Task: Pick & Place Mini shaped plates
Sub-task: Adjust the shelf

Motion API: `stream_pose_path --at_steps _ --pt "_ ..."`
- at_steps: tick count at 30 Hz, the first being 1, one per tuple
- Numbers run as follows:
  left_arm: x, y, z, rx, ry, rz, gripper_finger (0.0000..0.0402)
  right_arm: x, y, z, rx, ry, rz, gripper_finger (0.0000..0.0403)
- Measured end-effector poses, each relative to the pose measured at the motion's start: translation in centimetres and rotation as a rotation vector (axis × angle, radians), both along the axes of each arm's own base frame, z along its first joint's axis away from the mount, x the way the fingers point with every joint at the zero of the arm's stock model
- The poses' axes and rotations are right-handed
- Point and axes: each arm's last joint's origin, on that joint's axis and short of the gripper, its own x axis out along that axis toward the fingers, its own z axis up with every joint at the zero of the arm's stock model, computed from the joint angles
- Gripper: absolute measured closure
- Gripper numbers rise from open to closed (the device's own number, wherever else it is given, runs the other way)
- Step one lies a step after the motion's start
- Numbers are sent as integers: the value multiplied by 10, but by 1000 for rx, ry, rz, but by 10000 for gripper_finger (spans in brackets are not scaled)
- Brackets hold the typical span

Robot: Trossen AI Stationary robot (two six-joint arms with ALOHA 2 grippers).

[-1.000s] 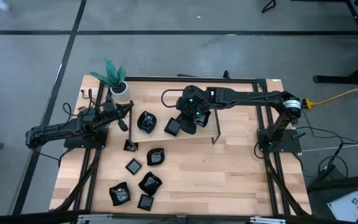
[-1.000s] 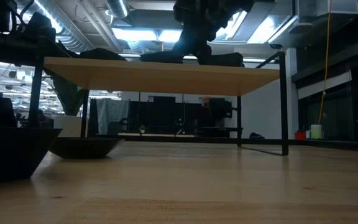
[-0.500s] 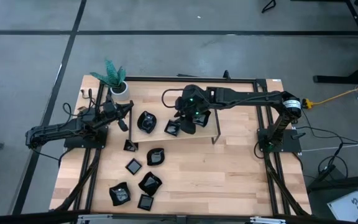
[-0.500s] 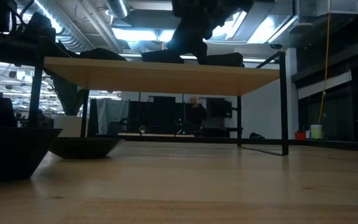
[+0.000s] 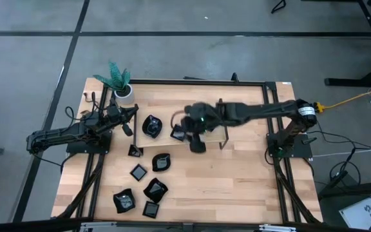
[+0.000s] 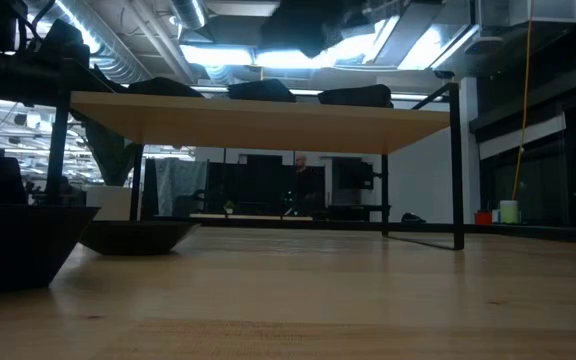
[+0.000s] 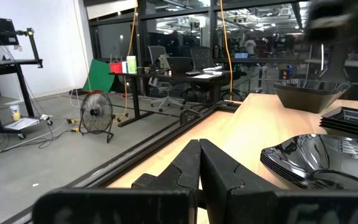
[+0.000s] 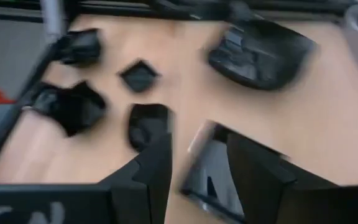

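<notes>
Mini shaped plates [image 5: 143, 190]: 6 black dishes lay loose on the table's [image 5: 237, 180] near-left part. Further plates [image 6: 263, 90] sat on the raised shelf [image 5: 223, 132]. Right gripper [image 5: 197, 143]: above the shelf's front edge, fingers spread, empty. Left gripper [image 5: 126, 122]: fingers pressed together, parked left, near the potted plant [image 5: 120, 80].

Right gripper [image 8: 197, 155] agape, left gripper [image 7: 199, 163] closed

A grey concrete floor [image 5: 192, 51] crossed by dark seams surrounds the wooden table [image 5: 237, 187]. Seen level across the table, bright ceiling lights [image 6: 218, 55] and ducting hang overhead, with dark glass partitions [image 6: 248, 185] behind. Beyond the table's edge stand a floor fan [image 7: 96, 114], office chairs [image 7: 166, 68], desks [image 7: 185, 76] and a green panel [image 7: 101, 76]
</notes>
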Motion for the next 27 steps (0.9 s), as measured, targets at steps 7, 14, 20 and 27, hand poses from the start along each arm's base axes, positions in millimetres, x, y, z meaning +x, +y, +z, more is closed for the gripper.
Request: stream_pose_path --at_steps 7,14,20,27 --pt "0 0 0 0 0 0 398 -21 53 11 -38 35 21 249" --pt "0 0 0 0 -1 0 398 -45 110 -10 -154 82 -125 249" --pt "0 0 0 0 0 0 398 -85 146 -60 -191 32 -244 249" --pt "0 0 0 0 0 0 398 -114 170 -106 -51 17 -262 249"
